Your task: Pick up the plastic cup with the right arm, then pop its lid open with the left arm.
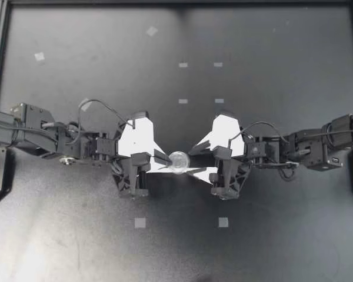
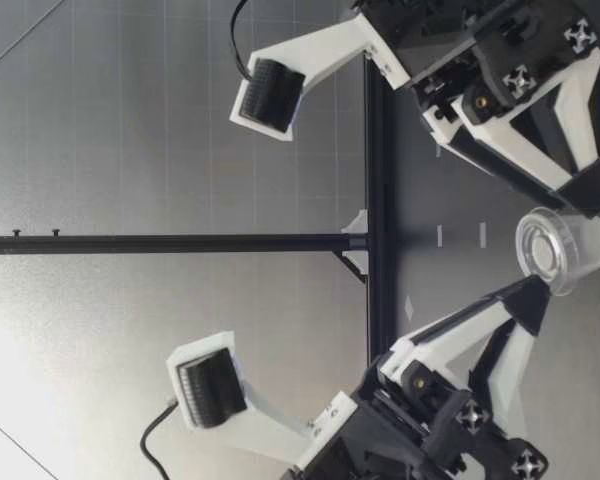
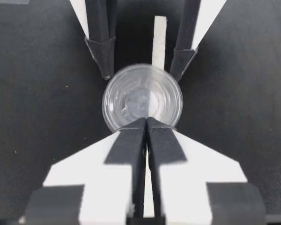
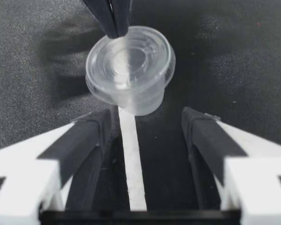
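The clear plastic cup (image 1: 178, 161) is touched at its rim by the left claw (image 1: 163, 158) — not yet gripped by the right claw (image 1: 197, 158), which is spread apart just beside it.

two black arms, looping black cables; left gripper (image 1: 165, 158) and right gripper (image 1: 195, 160): white triangular fingers, black pads.

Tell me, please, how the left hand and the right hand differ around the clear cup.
The left hand has its fingers pressed almost together, touching the rim of the clear cup. The right hand has its fingers spread wide. The left hand touches the cup, while the right hand's fingertips only sit close to it, with the cup just ahead of them. Both point at the cup from opposite sides.
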Tool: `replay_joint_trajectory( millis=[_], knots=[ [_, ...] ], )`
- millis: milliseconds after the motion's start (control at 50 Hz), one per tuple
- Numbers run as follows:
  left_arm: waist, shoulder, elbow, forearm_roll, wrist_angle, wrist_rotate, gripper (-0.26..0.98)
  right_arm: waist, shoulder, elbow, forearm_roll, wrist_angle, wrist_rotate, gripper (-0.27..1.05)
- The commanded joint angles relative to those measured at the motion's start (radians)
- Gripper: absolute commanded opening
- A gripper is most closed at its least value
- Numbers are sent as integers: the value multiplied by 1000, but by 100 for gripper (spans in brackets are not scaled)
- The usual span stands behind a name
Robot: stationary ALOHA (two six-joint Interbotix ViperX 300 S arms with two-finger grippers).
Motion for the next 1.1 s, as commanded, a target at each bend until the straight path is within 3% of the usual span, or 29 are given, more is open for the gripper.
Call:
replay_joint_trajectory(
  millis=[0, 1080],
  knots=[
    [0, -14, -20, -2, -8, 3, 7, -9, -14, -17, -5, -11, -2, 62],
    [0, 9, -21, 0, -8, 14, 7, 18, 31, -98, -54, 25, 2, 61]
  ],
)
